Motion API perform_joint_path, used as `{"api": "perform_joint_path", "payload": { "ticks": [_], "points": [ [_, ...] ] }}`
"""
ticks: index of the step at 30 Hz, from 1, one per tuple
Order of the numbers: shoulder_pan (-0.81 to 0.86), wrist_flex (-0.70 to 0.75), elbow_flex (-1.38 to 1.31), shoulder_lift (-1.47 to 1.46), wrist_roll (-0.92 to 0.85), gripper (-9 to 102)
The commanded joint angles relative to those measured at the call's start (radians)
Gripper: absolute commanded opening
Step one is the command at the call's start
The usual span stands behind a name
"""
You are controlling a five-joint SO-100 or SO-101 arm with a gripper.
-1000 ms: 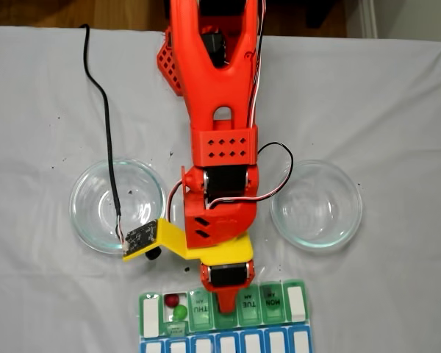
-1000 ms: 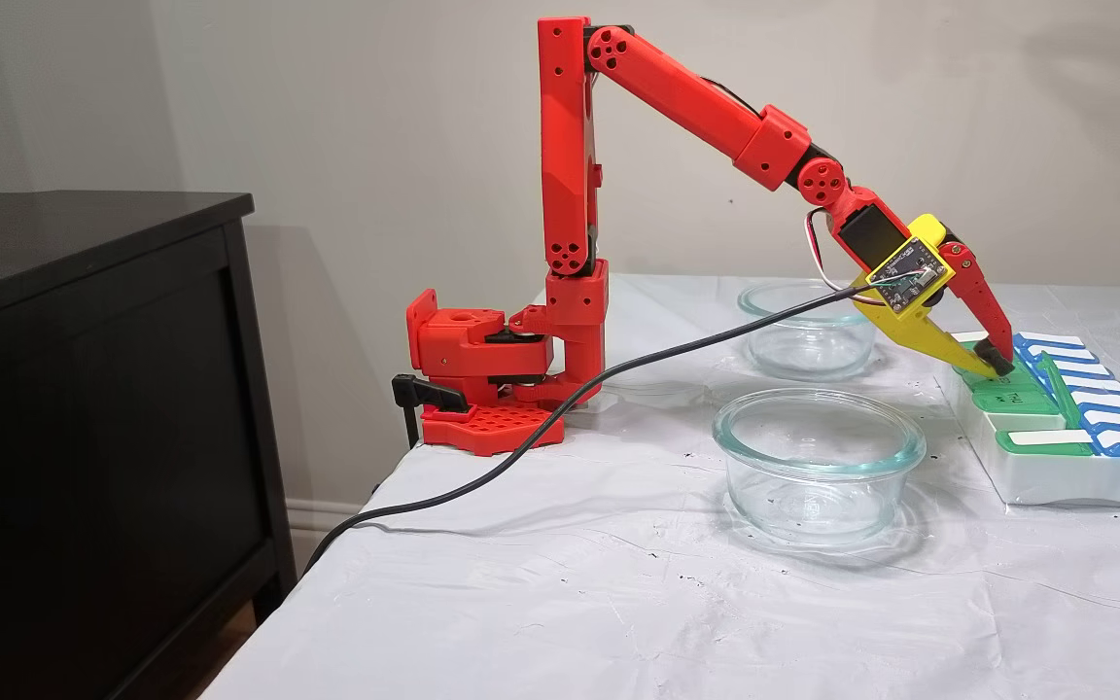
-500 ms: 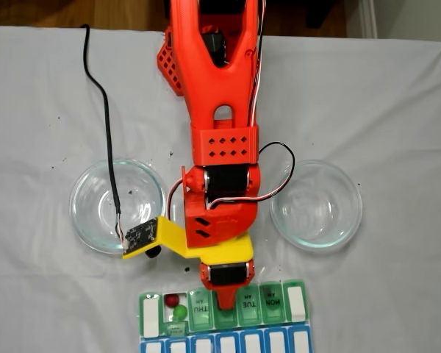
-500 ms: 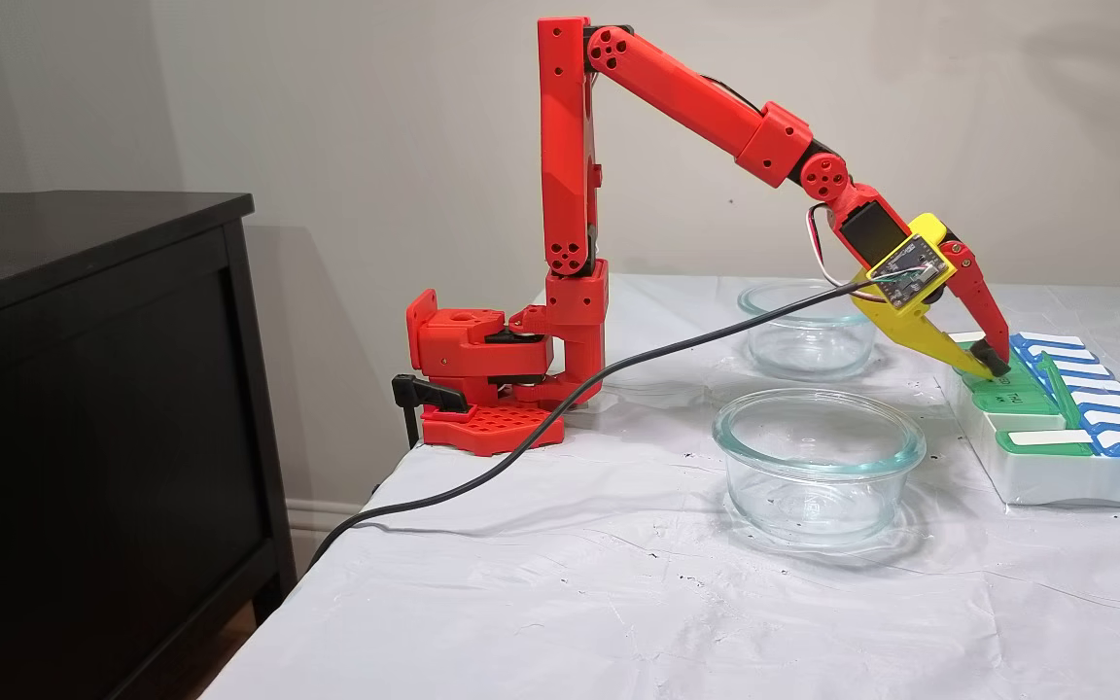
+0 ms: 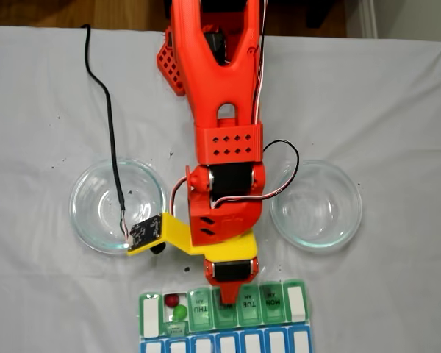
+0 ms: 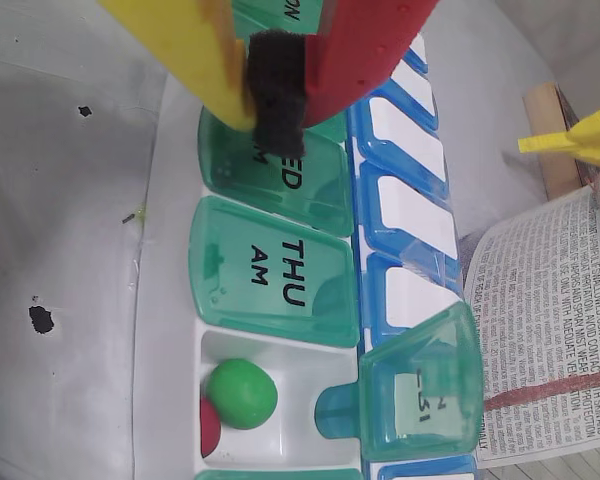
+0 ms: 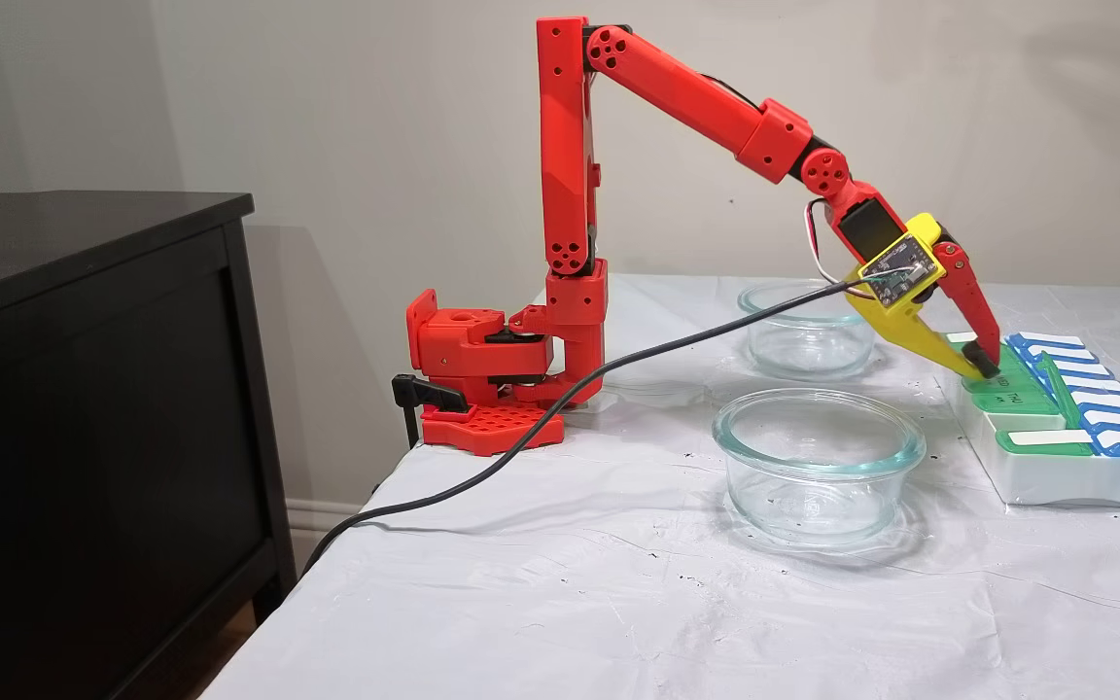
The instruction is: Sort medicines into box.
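Note:
The box [image 5: 248,306] lies at the table's near edge, a green lidded row nearer the arm than a blue row. One compartment stands open [image 6: 280,440] and holds a green medicine [image 6: 241,394] and a dark red one [image 6: 208,427]; both pills also show in a fixed view, green [image 5: 180,312] and red [image 5: 172,300]. My gripper [image 6: 275,110] is shut, its black-padded tips resting on the closed green lid beside the THU lid [image 6: 275,275]. In both fixed views the gripper [image 5: 226,299] [image 7: 985,369] points down onto the green row. Nothing shows between the fingers.
Two clear glass bowls flank the arm, one to the left [image 5: 77,198] and one to the right [image 5: 356,206] in a fixed view. A black cable [image 5: 106,125] crosses the left bowl. Printed paper [image 6: 550,330] lies beyond the box. A dark cabinet [image 7: 84,389] stands beside the table.
The gripper's tips have slid a little back toward the arm's base along the green lid, and the wrist has tilted slightly steeper. The pills and the box have not moved.

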Motion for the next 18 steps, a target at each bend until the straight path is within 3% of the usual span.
{"api": "perform_joint_path", "payload": {
  "ticks": [1, 5, 10, 15, 18],
  "points": [
    [-0.009, 0.002, -0.008, 0.049, -0.014, 0],
    [-0.005, -0.137, 0.043, 0.152, -0.077, 0],
    [0.018, -0.324, 0.104, 0.281, -0.33, 0],
    [0.097, -0.313, 0.121, 0.37, -0.503, 0],
    [0.15, -0.35, 0.127, 0.365, -0.505, 0]
  ]
}}
